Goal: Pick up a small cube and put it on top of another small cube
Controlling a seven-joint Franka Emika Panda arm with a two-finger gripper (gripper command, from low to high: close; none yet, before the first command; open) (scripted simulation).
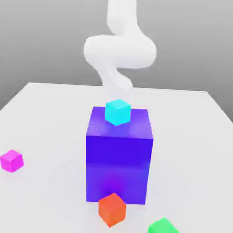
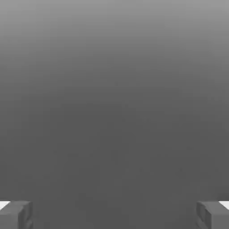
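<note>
We see one white table (image 1: 50,129) carrying one big glossy blue-purple block (image 1: 118,162), with the white arm (image 1: 119,51) rising behind it. Four small cubes are in sight: one cyan cube (image 1: 118,112) on top of the big block, one orange-red cube (image 1: 112,209) just in front of its base, one green cube (image 1: 163,231) towards the exterior view's right, and one small glossy magenta-pink cube (image 1: 11,160) lying alone well to the exterior view's left. In the hand view the gripper (image 2: 114,214) stands spread wide and holds nothing. We judge the magenta cube light, rigid and rather slippery; it is best taken from above across two opposite flat faces, squarely at mid-height.
</note>
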